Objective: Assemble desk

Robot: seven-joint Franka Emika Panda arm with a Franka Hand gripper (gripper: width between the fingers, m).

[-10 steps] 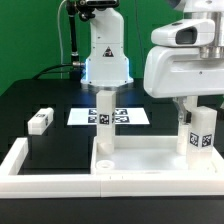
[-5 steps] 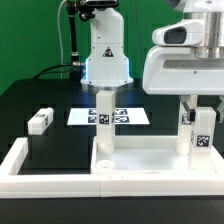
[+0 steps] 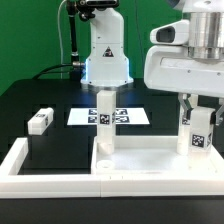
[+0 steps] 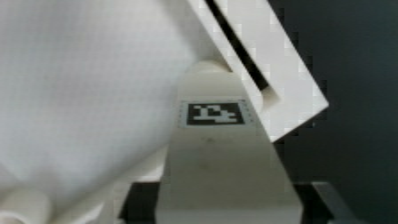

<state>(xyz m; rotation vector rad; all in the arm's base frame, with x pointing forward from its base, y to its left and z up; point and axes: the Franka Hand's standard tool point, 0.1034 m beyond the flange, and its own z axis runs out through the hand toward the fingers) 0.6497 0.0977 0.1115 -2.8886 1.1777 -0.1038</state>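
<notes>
The white desk top [image 3: 150, 157] lies at the front of the exterior view, against the white border bars. One tagged leg [image 3: 104, 120] stands upright at its back left corner. My gripper [image 3: 199, 114] comes down from above and is shut on a second tagged leg [image 3: 200, 132], upright at the top's right side. In the wrist view this leg [image 4: 217, 150] fills the gap between my dark fingers [image 4: 143, 205], its tag facing the camera. My gripper [image 4: 226, 207] presses it on both sides. A third leg [image 3: 40, 121] lies loose on the black table at the left.
The marker board [image 3: 82, 117] lies flat behind the desk top. The robot base [image 3: 106, 55] stands at the back. White border bars [image 3: 50, 182] run along the front and up the left side [image 3: 15, 152]. A green backdrop is behind.
My gripper has closed. The held leg stays upright in about the same spot. Nothing else has moved.
</notes>
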